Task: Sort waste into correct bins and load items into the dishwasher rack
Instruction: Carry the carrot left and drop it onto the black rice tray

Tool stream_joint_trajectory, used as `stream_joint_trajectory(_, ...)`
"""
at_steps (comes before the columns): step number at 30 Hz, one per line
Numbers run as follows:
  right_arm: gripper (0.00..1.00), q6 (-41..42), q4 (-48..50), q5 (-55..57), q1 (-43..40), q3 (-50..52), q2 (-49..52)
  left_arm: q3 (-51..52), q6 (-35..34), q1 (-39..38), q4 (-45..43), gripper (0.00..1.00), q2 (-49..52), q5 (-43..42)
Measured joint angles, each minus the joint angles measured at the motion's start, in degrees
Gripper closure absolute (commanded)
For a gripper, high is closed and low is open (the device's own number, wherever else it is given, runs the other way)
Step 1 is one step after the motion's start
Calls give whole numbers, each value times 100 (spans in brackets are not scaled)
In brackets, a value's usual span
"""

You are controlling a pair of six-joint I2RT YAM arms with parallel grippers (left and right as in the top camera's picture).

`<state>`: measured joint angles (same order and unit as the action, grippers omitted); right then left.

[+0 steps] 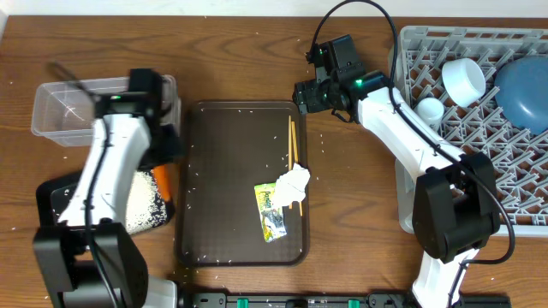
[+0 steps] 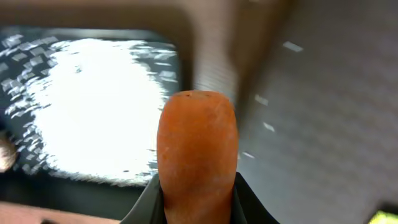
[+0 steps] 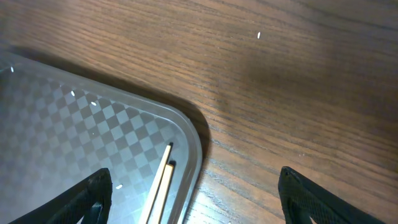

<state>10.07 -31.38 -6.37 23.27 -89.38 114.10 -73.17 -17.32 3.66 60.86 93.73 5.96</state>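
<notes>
Our left gripper (image 2: 198,202) is clamped on the short orange carrot (image 2: 198,149), whose long axis runs straight out from between the fingers. The drop turns on which side the bin lies. The shallow black rectangular tray (image 1: 51,198), with the loose white rice (image 2: 93,106) spread in it, sits to the carrot's left, and the larger dark-brown serving tray (image 2: 323,93) lies to its right. The carrot seems to hang over the seam between the two, though the arm hides much of it from above. Our right gripper (image 3: 196,199) hangs spread and empty over the serving tray's far corner, with the thin wooden chopsticks (image 3: 158,186) below it.
</notes>
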Motion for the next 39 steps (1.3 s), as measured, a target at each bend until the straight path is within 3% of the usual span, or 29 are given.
stream_joint_trajectory(13, 20, 0, -44, 0, 2, 0, 0, 1539, -1172, 2487, -1344, 93, 17, 177)
stream_joint_trajectory(22, 20, 2, -35, 0, 9, 0, 0, 1755, -1340, 2662, -1478, 58, 22, 173)
stream_joint_trajectory(26, 20, 2, -28, 0, 9, 0, 0, 1751, -1309, 2662, -1447, 14, 22, 177)
stream_joint_trajectory(27, 20, 2, -31, 0, 9, 0, 0, 1729, -1292, 2662, -1432, 8, 22, 177)
stream_joint_trajectory(33, 20, 2, -26, 0, 9, 0, 0, 1381, -1257, 2660, -1272, 8, 2, 85)
stream_joint_trajectory(39, 18, 0, 17, 0, 9, 0, 0, 1213, -562, 2238, -1270, 8, -487, -660)
